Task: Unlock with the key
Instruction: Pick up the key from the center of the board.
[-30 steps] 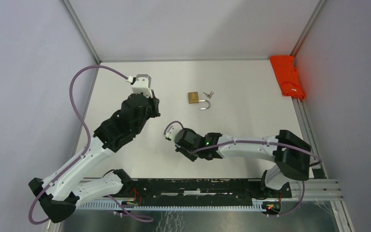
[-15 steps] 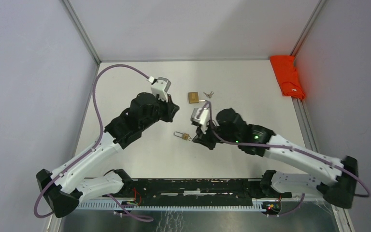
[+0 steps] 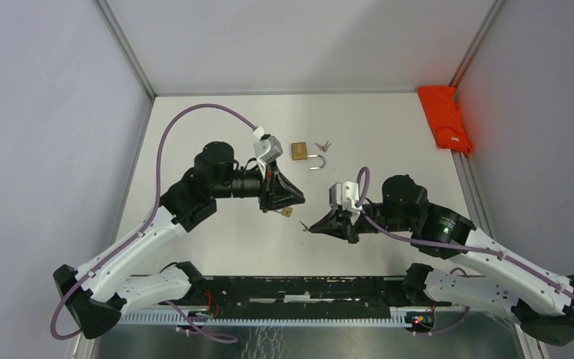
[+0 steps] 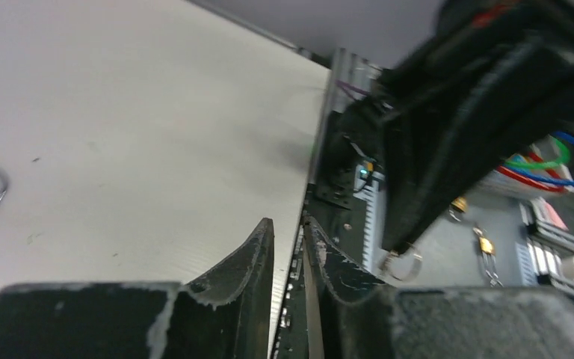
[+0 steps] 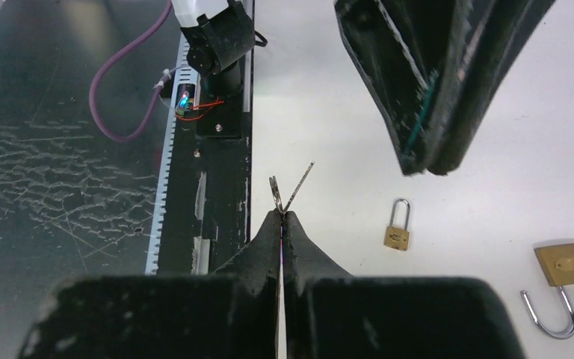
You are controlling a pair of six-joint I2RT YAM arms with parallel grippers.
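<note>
Table (image 3: 217, 127), white, carries everything, and the small brass padlock (image 5: 395, 236) lying near its middle is the mark for all that follows; the left arm (image 3: 142, 239) reaches in from that lock's left, and the left gripper (image 3: 299, 200) hangs high above it, fingers a narrow slit apart with nothing between them, clear of the brass as far as the right wrist view shows; the right arm (image 3: 486, 254) comes in from the lock's right, and the right gripper (image 5: 281, 217) is pinched together on the key; a red object (image 3: 445, 117) lies far to the lock's right and beyond it, at the table's edge; a larger brass padlock (image 3: 299, 151) lies beyond the small one, toward the back wall, shackle swung open, with a few spare keys (image 3: 323, 146) just beside it; the key (image 5: 301, 184) is held high off the table, to the small lock's right and nearer the arm bases, blade sticking out past the fingertips with a ring beside it, not touching the lock.
</note>
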